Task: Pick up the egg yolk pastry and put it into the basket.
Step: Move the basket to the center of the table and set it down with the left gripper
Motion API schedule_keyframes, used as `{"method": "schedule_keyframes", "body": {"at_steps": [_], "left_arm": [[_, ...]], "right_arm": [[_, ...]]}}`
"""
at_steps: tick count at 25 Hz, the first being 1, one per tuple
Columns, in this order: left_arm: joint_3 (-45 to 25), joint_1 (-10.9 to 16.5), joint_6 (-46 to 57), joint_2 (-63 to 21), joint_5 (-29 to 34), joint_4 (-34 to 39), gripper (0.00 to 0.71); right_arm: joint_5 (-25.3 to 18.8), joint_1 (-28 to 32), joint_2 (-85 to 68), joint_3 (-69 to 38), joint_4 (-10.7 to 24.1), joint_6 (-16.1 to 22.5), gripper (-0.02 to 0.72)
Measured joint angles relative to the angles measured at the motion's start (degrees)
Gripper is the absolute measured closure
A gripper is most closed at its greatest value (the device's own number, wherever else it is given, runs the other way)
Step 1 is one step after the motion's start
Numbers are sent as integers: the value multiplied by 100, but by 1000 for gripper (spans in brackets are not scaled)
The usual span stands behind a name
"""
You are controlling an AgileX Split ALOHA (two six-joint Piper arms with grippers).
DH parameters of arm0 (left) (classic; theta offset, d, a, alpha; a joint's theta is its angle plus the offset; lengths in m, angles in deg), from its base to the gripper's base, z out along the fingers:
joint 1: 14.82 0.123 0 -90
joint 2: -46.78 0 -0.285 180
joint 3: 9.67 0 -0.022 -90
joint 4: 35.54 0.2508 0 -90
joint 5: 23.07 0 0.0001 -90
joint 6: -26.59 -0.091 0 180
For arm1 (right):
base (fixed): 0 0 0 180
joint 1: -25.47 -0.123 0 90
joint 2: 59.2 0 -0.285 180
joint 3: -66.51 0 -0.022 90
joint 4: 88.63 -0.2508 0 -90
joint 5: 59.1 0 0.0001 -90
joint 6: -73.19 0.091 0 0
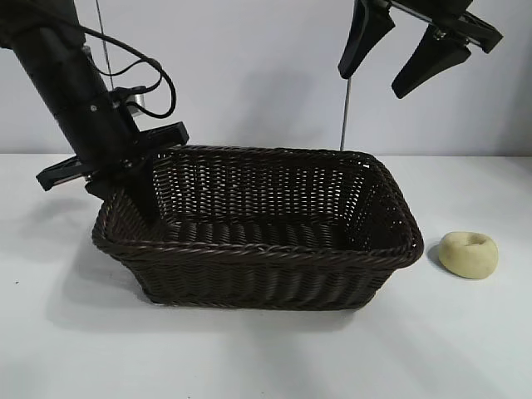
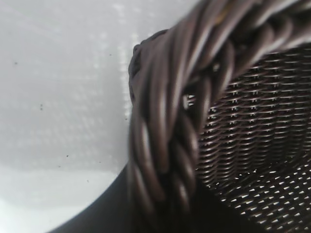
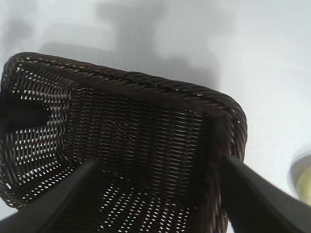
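The egg yolk pastry (image 1: pixel 468 253), a pale yellow round lump with a dimple, lies on the white table to the right of the basket (image 1: pixel 258 249); its edge also shows in the right wrist view (image 3: pixel 303 180). The dark brown wicker basket stands mid-table with nothing showing in the part of its inside in view. My left gripper (image 1: pixel 135 188) is shut on the basket's left rim, one finger inside the wall; the braided rim (image 2: pixel 165 121) fills the left wrist view between the jaws of the left gripper (image 2: pixel 163 211). My right gripper (image 1: pixel 371 81) hangs open high above the basket's right end, and in its own view the right gripper (image 3: pixel 160 162) holds nothing.
The white table (image 1: pixel 75 332) runs all round the basket, with bare room in front and to the right near the pastry. A thin metal rod (image 1: pixel 345 116) stands behind the basket. The left arm's cables (image 1: pixel 158 79) loop above the basket's left end.
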Motion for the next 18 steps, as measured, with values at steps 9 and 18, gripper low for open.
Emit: {"method": "schedule_keyframes", "body": {"at_steps": [9, 18], "left_arm": [[8, 0, -6, -1, -23, -67, 499], [8, 0, -12, -263, 84, 148, 168]], "right_arm": [[0, 0, 0, 0, 0, 0, 209], [0, 0, 0, 0, 0, 0, 209]]}}
